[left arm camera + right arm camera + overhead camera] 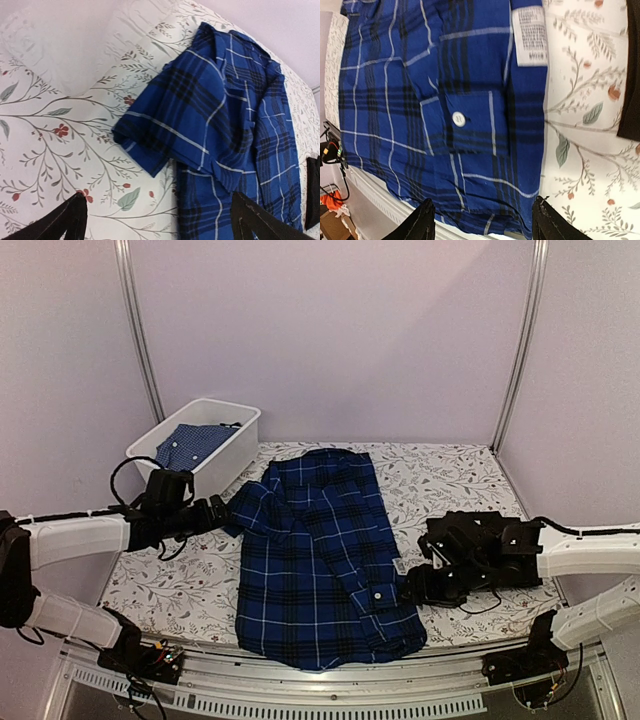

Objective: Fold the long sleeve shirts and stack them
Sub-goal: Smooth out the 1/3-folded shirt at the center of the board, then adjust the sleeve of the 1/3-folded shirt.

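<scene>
The plaid shirt (315,560) is woven cloth in navy and bright blue squares crossed by thin white lines. It lies flat at the middle of the table, a long soft rectangle running from 12 o'clock to 6 o'clock, with its hem reaching the near edge. One sleeve is folded in over the front, and its cuff carries a small white button (458,118). A white printed label (530,35) shows at the cloth's edge (the print is too fine to read). A folded flap of cloth juts out at 9 o'clock.

The left gripper (215,508) sits just beside that flap with its jaws spread wide and nothing between them. Its dark fingers (70,220) frame bare tablecloth and the flap's edge. At 4 o'clock the right gripper (420,585) is low by the cuff. Its fingers (422,222) stand apart over the shirt's right edge, and no cloth is pinched.

At 10 o'clock a white plastic bin (240,435), rectangular with rounded corners, holds a blue speckled garment (190,445).

The tablecloth (450,480) is white, printed with grey-green sprigs and small red flowers. Pale lilac walls enclose the table, with a metal post (140,340) in each back corner.
</scene>
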### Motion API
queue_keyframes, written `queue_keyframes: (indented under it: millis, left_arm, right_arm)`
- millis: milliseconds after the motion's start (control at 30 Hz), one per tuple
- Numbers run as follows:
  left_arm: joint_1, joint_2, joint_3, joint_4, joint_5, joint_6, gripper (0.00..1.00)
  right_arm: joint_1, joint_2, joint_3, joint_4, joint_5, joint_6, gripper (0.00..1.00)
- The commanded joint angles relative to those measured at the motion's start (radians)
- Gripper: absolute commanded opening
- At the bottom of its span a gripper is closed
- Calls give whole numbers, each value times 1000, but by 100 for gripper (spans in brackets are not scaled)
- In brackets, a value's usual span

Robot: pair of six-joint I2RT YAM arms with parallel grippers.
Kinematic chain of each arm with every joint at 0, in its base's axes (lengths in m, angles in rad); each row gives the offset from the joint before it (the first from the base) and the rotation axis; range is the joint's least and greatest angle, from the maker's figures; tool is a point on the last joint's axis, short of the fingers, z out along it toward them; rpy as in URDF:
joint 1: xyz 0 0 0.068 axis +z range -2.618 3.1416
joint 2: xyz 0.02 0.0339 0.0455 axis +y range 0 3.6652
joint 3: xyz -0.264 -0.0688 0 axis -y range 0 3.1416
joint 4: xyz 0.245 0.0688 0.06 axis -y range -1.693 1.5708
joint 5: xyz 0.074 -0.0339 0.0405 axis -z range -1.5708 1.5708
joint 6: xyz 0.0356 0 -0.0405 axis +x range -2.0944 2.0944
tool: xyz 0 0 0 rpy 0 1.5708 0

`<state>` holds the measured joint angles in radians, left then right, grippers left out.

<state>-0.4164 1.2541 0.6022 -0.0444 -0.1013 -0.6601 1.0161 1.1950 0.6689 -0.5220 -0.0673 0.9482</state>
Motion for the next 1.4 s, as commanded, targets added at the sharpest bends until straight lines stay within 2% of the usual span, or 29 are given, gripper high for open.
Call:
queue_keyframes:
  millis: [0,100,200,400,600,767,833,967,1100,1367]
  left_arm:
    - [56,15,-33,72,-42,-27,100]
    - [94,94,-20,148,-37,-34,97]
    - [115,180,11,228,-19,-23,89]
    - [127,369,108,285,-32,-7,63]
    - [130,506,182,293,-83,-27,45]
    - [130,528,170,360,-109,-12,43]
    - [130,541,185,377,-101,12,39]
    - [120,538,197,410,-58,53,18]
    - [73,475,191,417,-72,95,0]
    - [-65,299,274,334,-143,280,0]
  right_arm:
    - [-68,-1,104,-40,111,-143,65]
    - [-129,25,157,-7,106,-222,65]
    - [-188,31,175,45,79,-294,65]
    - [-248,54,182,100,5,-366,65]
    - [-270,64,181,132,-21,-389,65]
    - [-278,67,181,136,-22,-400,65]
    - [-280,69,182,137,-27,-402,65]
    - [-280,77,185,148,-33,-400,64]
    - [-279,83,186,157,-39,-394,64]
    - [-279,120,217,165,-39,-399,62]
